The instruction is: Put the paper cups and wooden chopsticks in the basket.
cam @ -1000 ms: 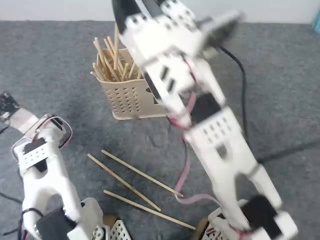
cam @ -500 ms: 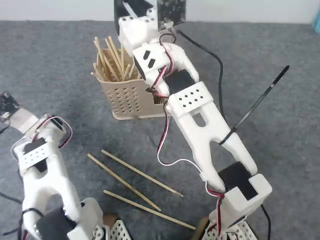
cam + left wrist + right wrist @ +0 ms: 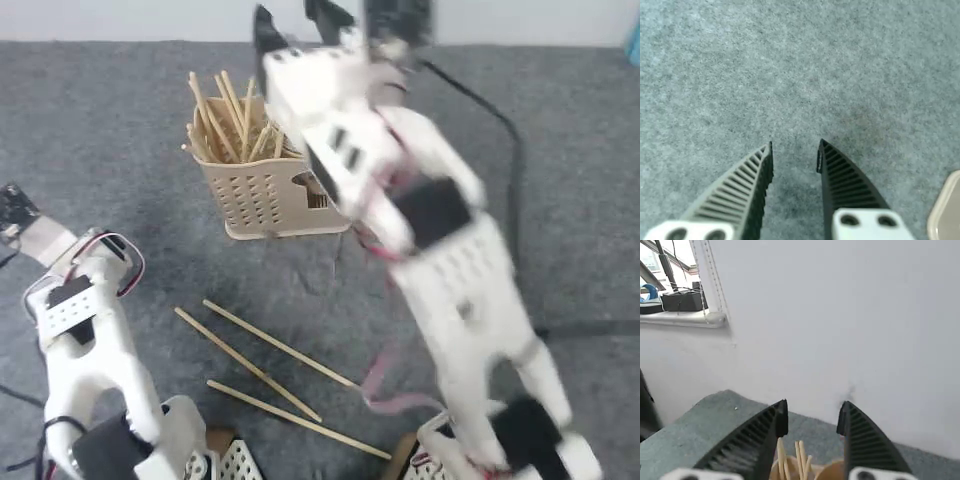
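Diagonally, three chopsticks (image 3: pixel 283 346) lie flat — roughly parallel.

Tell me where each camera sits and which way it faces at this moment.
High view: fixed above, looking down on the grey table, the basket and the loose chopsticks; the left arm and right arm both show.
Left wrist view: on the left arm, facing down at the table surface; the left gripper is open in the foreground.
Right wrist view: on the right arm, facing a white wall and window ledge; the right gripper is open above the standing chopsticks.
Shared: the high and right wrist views both show the standing chopsticks.
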`<action>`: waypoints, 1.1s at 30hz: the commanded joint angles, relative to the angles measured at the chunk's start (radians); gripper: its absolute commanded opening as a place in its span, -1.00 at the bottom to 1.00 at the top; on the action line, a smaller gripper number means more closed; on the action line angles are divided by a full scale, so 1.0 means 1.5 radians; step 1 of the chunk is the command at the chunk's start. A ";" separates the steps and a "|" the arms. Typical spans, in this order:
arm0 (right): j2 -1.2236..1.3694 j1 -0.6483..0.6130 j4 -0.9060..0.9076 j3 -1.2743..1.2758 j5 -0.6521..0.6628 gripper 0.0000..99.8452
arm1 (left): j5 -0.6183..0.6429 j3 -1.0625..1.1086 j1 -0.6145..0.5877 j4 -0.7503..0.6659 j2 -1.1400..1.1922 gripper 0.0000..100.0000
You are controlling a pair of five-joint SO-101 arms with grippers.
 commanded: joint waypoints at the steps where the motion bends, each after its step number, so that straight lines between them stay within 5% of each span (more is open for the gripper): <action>1: -0.113 -0.032 0.206 -0.036 0.016 -0.70 | 0.005 -0.030 -0.004 -0.016 0.001 -0.73; 7: -0.126 -0.141 0.471 -0.032 0.016 -0.70 | 0.005 -0.030 -0.005 -0.016 0.001 -0.73; 14: -0.135 -0.273 0.558 0.131 0.011 -0.70 | 0.027 -0.047 -0.035 -0.016 0.014 -0.73; 18: -0.130 -0.308 0.441 0.342 0.014 -0.70 | 0.090 -0.092 -0.075 -0.013 0.077 -0.73; 26: -0.127 -0.310 -0.013 0.709 0.016 -0.70 | 0.120 -0.206 -0.095 0.054 0.208 -0.73; 33: -0.126 -0.284 -0.158 0.804 0.016 -0.70 | 0.125 -0.225 -0.098 0.077 0.221 -0.73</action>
